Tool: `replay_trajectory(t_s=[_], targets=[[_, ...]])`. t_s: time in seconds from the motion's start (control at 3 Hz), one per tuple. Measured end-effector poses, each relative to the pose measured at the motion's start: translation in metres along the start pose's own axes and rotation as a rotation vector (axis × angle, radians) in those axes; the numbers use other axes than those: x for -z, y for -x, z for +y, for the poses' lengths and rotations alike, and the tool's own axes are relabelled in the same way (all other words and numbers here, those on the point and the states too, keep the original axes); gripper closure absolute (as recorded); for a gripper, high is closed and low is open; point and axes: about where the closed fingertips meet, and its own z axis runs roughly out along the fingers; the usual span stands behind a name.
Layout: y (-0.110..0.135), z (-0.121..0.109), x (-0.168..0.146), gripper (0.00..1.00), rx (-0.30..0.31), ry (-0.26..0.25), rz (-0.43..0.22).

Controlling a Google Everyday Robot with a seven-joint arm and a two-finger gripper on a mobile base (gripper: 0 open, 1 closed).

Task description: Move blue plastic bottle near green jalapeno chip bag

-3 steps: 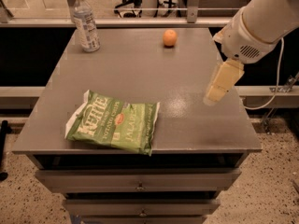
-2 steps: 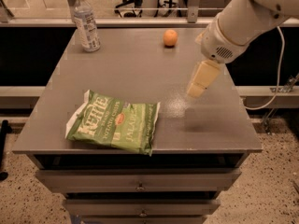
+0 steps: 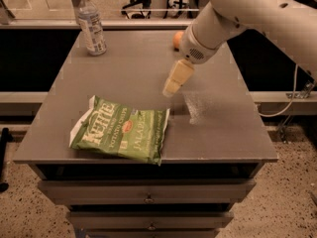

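The blue plastic bottle stands upright at the table's far left corner, white cap on top. Flat near the front left edge lies the green jalapeno chip bag, its white "Kettle" lettering facing up. My gripper hangs over the middle of the table, above and to the right of the bag and well right of the bottle, with nothing in it. The white arm reaches in from the upper right.
A small orange fruit sits at the back of the grey table, partly hidden behind my arm. Drawers run below the table's front edge. A cable hangs at the right side.
My arm and gripper have swung left from the table's right side to over its middle. Bottle, bag and orange fruit have not moved.
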Motion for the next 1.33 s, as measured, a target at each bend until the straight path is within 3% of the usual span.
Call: replay_trajectory(t_s=[0.33, 0.67, 1.33], targets=[[0.0, 0.0, 0.0, 0.0, 0.001, 0.001, 0.001], [0.012, -0.009, -0.003, 0.0, -0.006, -0.03, -0.047], [0.076, -0.062, -0.028, 0.0, -0.059, -0.136, -0.225]])
